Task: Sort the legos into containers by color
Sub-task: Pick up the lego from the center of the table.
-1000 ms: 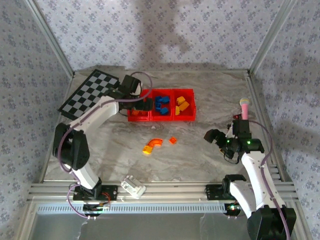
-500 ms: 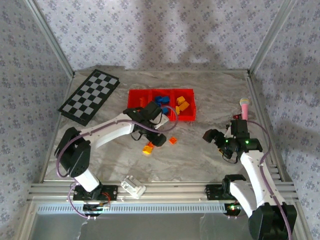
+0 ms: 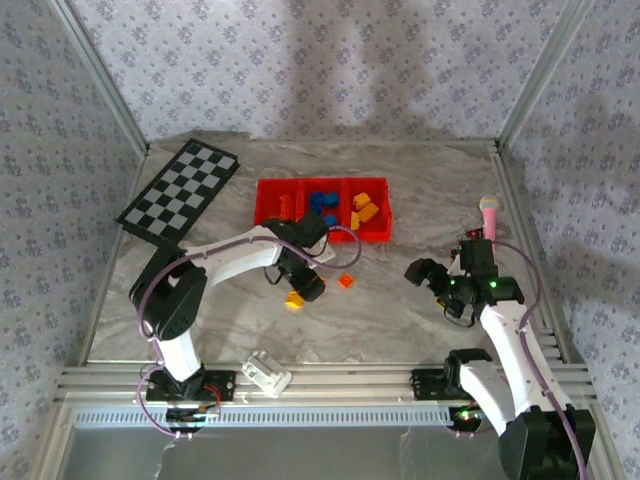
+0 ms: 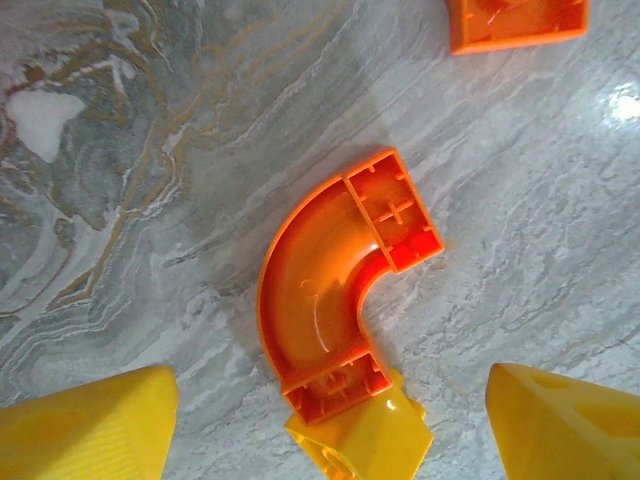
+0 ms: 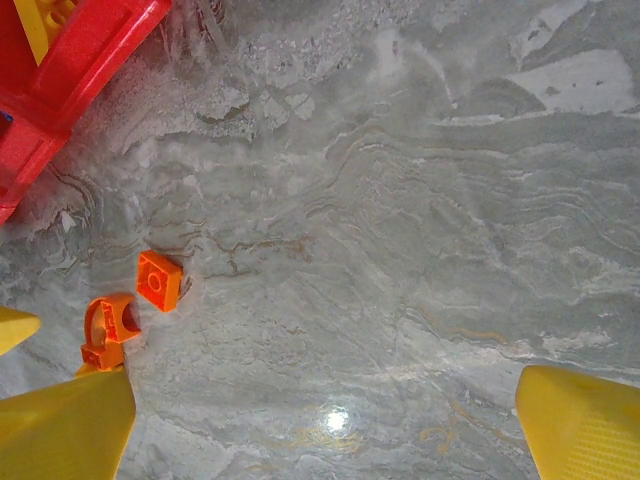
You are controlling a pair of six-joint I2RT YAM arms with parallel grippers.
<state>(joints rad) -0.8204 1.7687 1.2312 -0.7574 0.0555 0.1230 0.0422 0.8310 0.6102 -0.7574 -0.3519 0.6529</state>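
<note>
The red three-compartment tray (image 3: 300, 232) stands at the back middle, with blue bricks (image 3: 322, 205) in its middle bin and yellow and orange ones (image 3: 362, 210) in its right bin. An orange curved piece (image 4: 320, 300) lies on the marble, its near end touching a yellow brick (image 4: 365, 440). My left gripper (image 4: 325, 432) hangs open just above them, its fingers either side of the yellow brick (image 3: 294, 299). A small orange brick (image 3: 346, 281) lies to the right. My right gripper (image 5: 325, 430) is open over bare marble, well right of that orange brick (image 5: 159, 281).
A black-and-white checkerboard (image 3: 178, 193) lies at the back left. A white plastic block (image 3: 266, 373) rests by the front rail. A pink-topped object (image 3: 490, 212) stands at the right, behind my right arm. The tray's corner (image 5: 60, 70) shows upper left in the right wrist view.
My left arm has swung from the tray's left bin forward and right, down over the curved piece and yellow brick. The right arm has stayed put.
</note>
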